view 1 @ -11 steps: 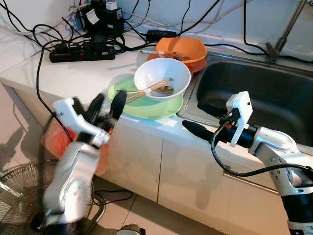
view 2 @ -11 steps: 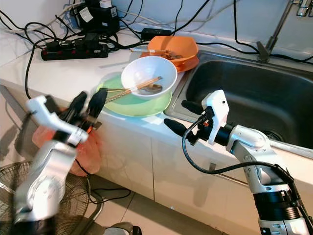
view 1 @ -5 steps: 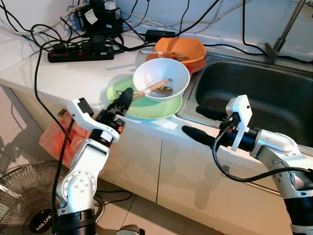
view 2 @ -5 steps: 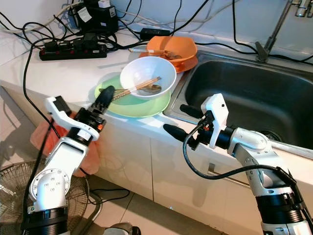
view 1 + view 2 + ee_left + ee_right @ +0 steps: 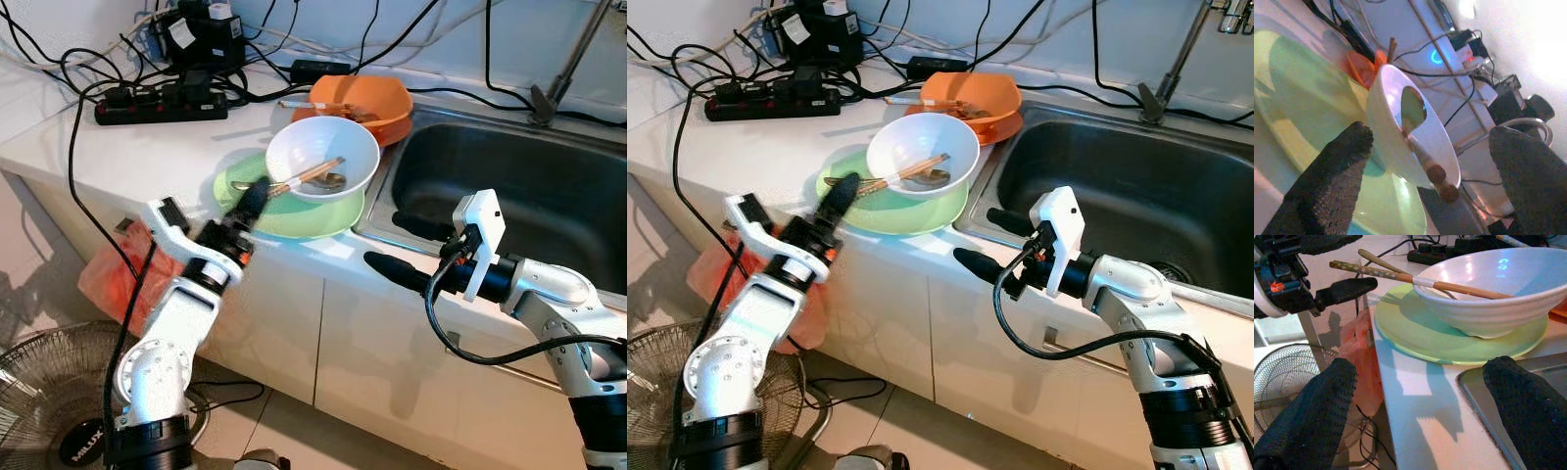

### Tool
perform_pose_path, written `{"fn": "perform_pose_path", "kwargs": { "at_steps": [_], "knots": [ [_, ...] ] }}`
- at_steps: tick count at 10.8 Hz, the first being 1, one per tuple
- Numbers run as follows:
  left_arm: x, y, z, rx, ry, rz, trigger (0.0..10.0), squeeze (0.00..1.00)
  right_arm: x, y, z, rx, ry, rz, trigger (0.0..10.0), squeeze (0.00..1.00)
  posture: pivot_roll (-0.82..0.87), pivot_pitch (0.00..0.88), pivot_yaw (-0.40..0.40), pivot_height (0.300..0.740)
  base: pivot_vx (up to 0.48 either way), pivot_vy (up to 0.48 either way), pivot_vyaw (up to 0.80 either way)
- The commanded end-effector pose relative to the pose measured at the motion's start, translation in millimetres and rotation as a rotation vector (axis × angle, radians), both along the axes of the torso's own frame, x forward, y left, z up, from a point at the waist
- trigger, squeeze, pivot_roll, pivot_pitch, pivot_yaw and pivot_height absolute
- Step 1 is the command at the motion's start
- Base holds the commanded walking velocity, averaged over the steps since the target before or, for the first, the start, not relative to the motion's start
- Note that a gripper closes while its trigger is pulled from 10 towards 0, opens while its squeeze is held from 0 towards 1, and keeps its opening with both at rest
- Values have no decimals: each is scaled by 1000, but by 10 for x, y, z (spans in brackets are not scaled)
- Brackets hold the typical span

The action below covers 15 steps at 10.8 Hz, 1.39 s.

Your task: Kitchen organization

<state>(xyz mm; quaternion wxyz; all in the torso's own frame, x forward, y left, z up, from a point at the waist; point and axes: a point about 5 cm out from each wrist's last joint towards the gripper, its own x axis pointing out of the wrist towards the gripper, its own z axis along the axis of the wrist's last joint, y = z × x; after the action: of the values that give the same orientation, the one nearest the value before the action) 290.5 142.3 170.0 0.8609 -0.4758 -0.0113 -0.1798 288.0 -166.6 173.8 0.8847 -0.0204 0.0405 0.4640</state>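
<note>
A white bowl [image 5: 323,157] holding chopsticks [image 5: 309,176] and a spoon sits on a green plate [image 5: 294,215] near the counter's front edge. My left gripper [image 5: 250,194] is open at the plate's left rim, its fingers [image 5: 1342,161] spread on either side of the bowl [image 5: 1415,132] in the left wrist view. My right gripper [image 5: 389,242] is open in front of the counter edge, beside the sink corner and just right of the plate [image 5: 1449,340]. Behind the white bowl stands an orange bowl [image 5: 367,98] on an orange plate.
A steel sink [image 5: 509,186] takes up the right of the counter, with a tap base at its back. A black power strip [image 5: 162,103] and tangled cables lie at the back left. On the floor to the left is a fan [image 5: 39,392], and an orange bag [image 5: 108,279] hangs at the counter's front.
My left arm has turned and shifted slightly from a blurred pose, keeping its fingers by the green plate's left rim. The right arm has barely moved.
</note>
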Motion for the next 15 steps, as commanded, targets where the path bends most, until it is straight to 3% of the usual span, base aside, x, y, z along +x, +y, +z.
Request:
{"fn": "perform_pose_path", "kwargs": {
  "at_steps": [1,2,9,14,15],
  "knots": [
    [26,-5,18,-18,6,-2,2471,0,-31,14,28,-8,-8,24,10000,984,175,29,31,740,0,0,0],
    [24,1,19,-45,11,-4,0,0,-31,20,25,-10,-8,25,10000,988,176,29,31,740,0,0,0],
    [0,-127,-33,-109,87,-116,0,0,-32,27,15,-9,-9,24,10000,988,176,28,33,740,0,0,0],
    [23,-60,-10,-110,78,-72,0,0,-31,27,2,-8,-6,22,10000,984,176,27,34,740,0,0,0],
    [24,-50,-4,-106,77,-67,3059,0,-34,29,-4,-8,-4,22,10000,988,178,26,36,740,0,0,0]
  ]
}}
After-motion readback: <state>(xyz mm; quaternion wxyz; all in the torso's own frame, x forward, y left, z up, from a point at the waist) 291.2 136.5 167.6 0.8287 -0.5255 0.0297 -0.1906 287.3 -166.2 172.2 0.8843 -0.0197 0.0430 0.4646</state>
